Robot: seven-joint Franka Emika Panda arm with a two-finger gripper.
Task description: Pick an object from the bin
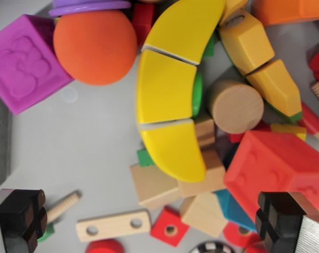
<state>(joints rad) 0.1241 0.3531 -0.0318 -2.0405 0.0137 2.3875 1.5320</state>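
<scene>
My wrist view looks straight down into the grey bin (80, 153), full of toys. A yellow segmented banana (172, 89) curves down the middle. An orange ball (95, 46) and a purple embossed cube (22, 60) lie at the upper left. A red embossed cube (278, 168) sits at the lower right, a wooden cylinder (236, 105) above it. My gripper (151, 224) is open, its black fingertips (20, 219) at the two bottom corners, holding nothing. Between them lie a drilled wooden strip (113, 225) and a red square nut (170, 227).
Yellow wooden pieces (259, 58) and an orange block (288, 10) crowd the upper right. Plain wooden blocks (170, 184) and a blue piece (233, 208) lie under the banana's lower end. A wooden screw (65, 204) lies by the left fingertip. Bare bin floor shows at left centre.
</scene>
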